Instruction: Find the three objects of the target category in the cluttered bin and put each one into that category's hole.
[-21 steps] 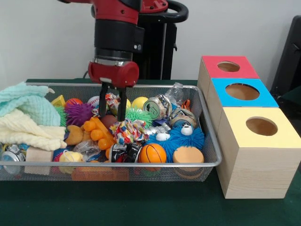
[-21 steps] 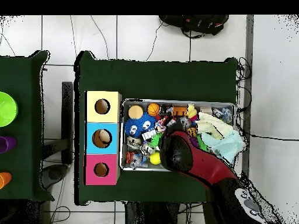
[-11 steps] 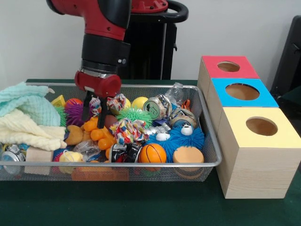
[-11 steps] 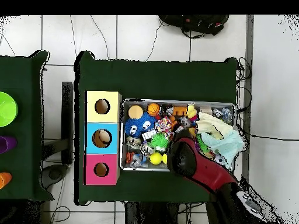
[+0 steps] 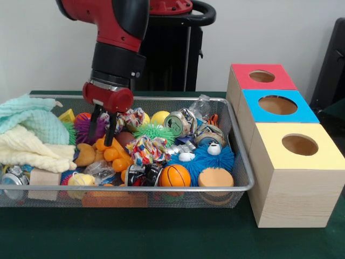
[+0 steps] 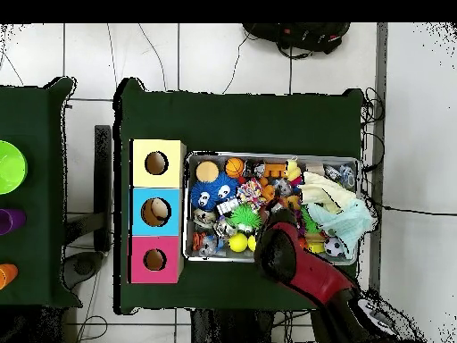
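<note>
Since a second ago I am swinging away from the rope toy (image 5: 146, 148) toward the towel end of the bin, and my gripper (image 5: 101, 131) is now hanging over the purple spiky ball (image 5: 89, 129) and the orange plush toy (image 5: 113, 154). My arm (image 5: 116, 46) is leaning in from above, wrist tilted, and my two fingers (image 5: 111, 129) are standing apart with nothing between them. In the overhead view my arm is covering the bin's near edge, so my fingers are hidden there. The wire bin (image 5: 240, 162) is holding folded towels (image 5: 29, 135) at one end, then a blue fuzzy ball with eyes (image 5: 207, 156), a green spiky ball (image 5: 153, 131), crushed cans (image 5: 180, 123), a small basketball (image 5: 175, 175), a yellow ball (image 5: 160, 116) and a wooden block (image 5: 43, 183). Beside the bin, three wooden boxes are sitting in a row, each with a round hole: the red-topped box (image 5: 261, 77), the blue-topped box (image 5: 277, 106) and the yellow-topped box (image 5: 296, 147). I cannot tell which category is the target.
</note>
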You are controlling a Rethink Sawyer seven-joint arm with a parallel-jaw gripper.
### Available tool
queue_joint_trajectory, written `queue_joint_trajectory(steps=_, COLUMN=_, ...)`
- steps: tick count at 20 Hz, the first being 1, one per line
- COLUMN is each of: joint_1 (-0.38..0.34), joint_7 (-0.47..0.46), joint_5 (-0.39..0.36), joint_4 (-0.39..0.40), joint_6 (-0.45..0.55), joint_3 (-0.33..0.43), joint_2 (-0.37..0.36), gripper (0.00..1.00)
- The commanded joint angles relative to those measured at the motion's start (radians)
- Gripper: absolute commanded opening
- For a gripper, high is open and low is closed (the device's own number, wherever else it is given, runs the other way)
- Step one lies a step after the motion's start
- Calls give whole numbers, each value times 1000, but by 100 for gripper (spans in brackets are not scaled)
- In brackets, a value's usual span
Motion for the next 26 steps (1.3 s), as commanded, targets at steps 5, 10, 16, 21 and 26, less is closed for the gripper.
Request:
queue_joint_trajectory(steps=5, joint_1=27, joint_7=255, joint_5=-10, joint_4=109, joint_6=-119, joint_3=27, joint_2=43, gripper=100)
queue_joint_trajectory(steps=10, joint_1=49, joint_7=262, joint_5=-21, joint_4=148, joint_6=-152, joint_3=30, joint_2=50, gripper=100)
queue_joint_trajectory(steps=16, joint_1=53, joint_7=229, joint_5=-52, joint_4=110, joint_6=-215, joint_3=26, joint_2=150, gripper=100)
queue_joint_trajectory(steps=21, joint_1=78, joint_7=224, joint_5=-55, joint_4=54, joint_6=-346, joint_3=0, joint_2=282, gripper=100)
queue_joint_trajectory(steps=26, joint_1=90, joint_7=229, joint_5=-53, joint_4=60, joint_6=-470, joint_3=-19, joint_2=357, gripper=100)
